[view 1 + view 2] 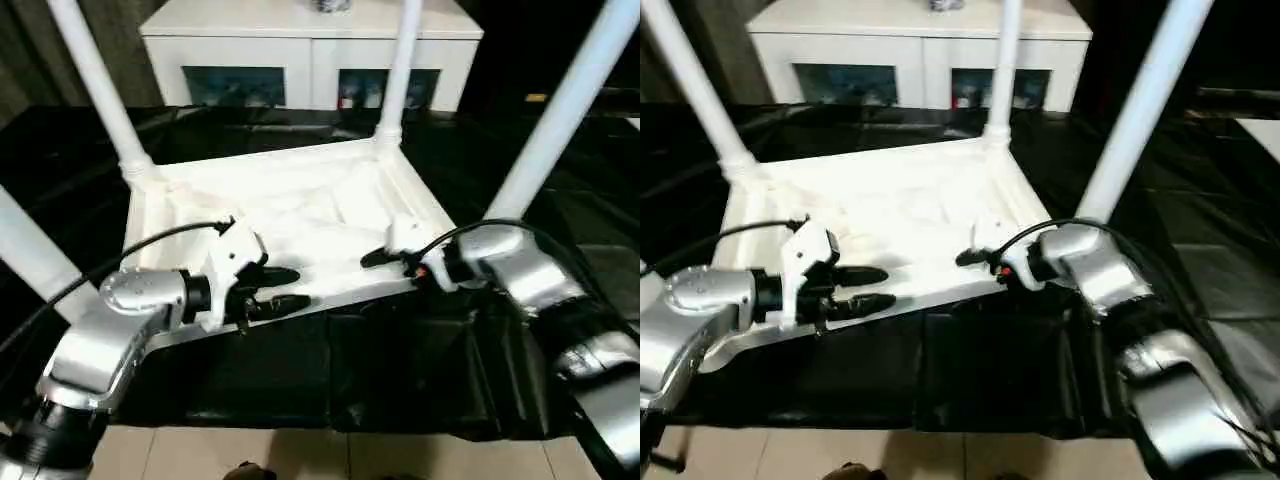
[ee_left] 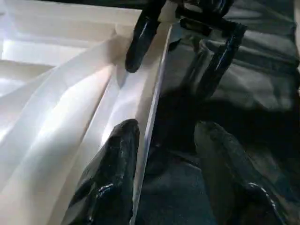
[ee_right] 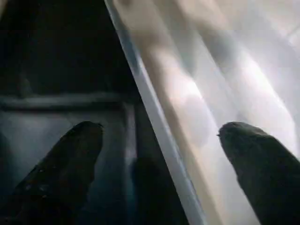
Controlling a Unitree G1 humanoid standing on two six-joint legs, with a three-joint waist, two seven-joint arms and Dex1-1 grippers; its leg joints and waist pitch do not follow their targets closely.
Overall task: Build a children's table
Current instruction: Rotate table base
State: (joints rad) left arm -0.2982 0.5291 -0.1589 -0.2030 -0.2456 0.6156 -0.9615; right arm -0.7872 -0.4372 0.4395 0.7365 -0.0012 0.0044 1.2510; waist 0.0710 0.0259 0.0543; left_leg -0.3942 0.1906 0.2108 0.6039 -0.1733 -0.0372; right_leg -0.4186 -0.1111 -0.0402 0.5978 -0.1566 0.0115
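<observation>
The children's table lies upside down on black sheeting, its white ribbed tabletop (image 1: pixel 300 215) facing up. White legs stand upright in its corner sockets: one far left (image 1: pixel 100 80), one at the far middle (image 1: pixel 400 60), one right (image 1: pixel 560 110), one near left (image 1: pixel 30 250). My left gripper (image 1: pixel 292 287) is open at the near rim, one finger (image 2: pixel 117 159) over the ribbed side and the other (image 2: pixel 225 159) outside. Further right along the same rim my right gripper (image 1: pixel 378 262) is open, and the rim (image 3: pixel 154 117) runs between its wide-apart fingers.
A white cabinet (image 1: pixel 310 50) with glass doors stands behind the work. Black sheeting (image 1: pixel 400 370) covers the surface under and around the tabletop. Pale floor tiles (image 1: pixel 300 455) show along the near edge.
</observation>
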